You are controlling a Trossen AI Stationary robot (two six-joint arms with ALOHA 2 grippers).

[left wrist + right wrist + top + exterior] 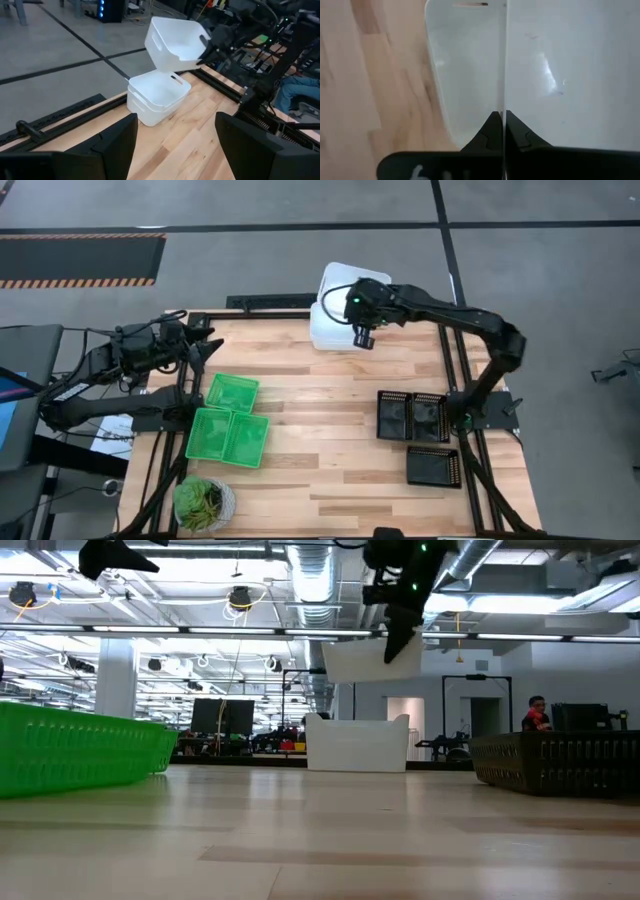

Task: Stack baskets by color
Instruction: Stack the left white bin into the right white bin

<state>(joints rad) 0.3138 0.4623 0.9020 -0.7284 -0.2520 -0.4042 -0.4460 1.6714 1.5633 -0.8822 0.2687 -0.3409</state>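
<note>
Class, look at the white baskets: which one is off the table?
The white basket pinched by the right gripper hangs tilted in the air; the other white baskets sit nested on the table's far edge.

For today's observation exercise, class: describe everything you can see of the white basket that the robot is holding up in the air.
The lifted white basket is a small rectangular tray of smooth, glossy white plastic with rounded corners and a slot handle in an end wall. It hangs tilted in the air above the stacked white baskets at the table's far edge, apart from them. The right gripper is shut on one wall of it; nothing else touches it.
</note>
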